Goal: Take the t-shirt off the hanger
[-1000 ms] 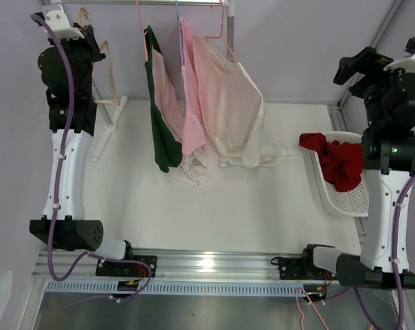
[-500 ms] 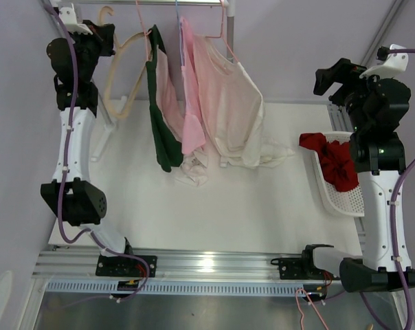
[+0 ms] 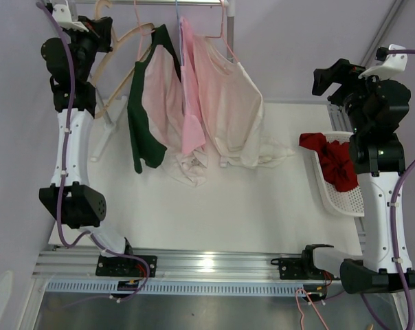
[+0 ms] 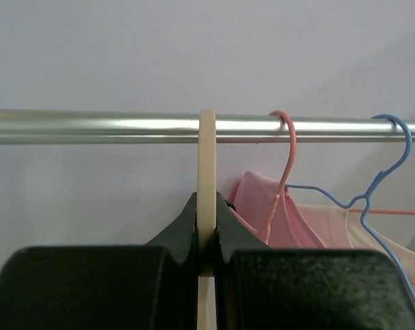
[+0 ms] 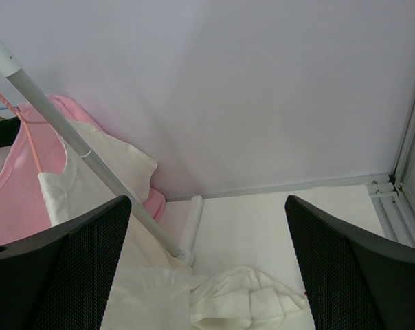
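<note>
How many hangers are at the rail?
4: cream hanger in the left gripper, then pink hanger, blue hanger, and a second pink hanger farthest right. Clothes may hide more.

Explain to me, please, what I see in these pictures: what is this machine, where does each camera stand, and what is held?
These are two robot arms bolted to a table: the left arm and the right arm. The wide picture looks down from above and behind them; the other two come from a camera on each wrist. The left tool is shut on a cream hanger, its hook at the metal rail. Beside it hang a green garment, a pink garment and a white garment. The right tool is open and holds nothing. At the right, a white basket holds a red cloth.
</note>
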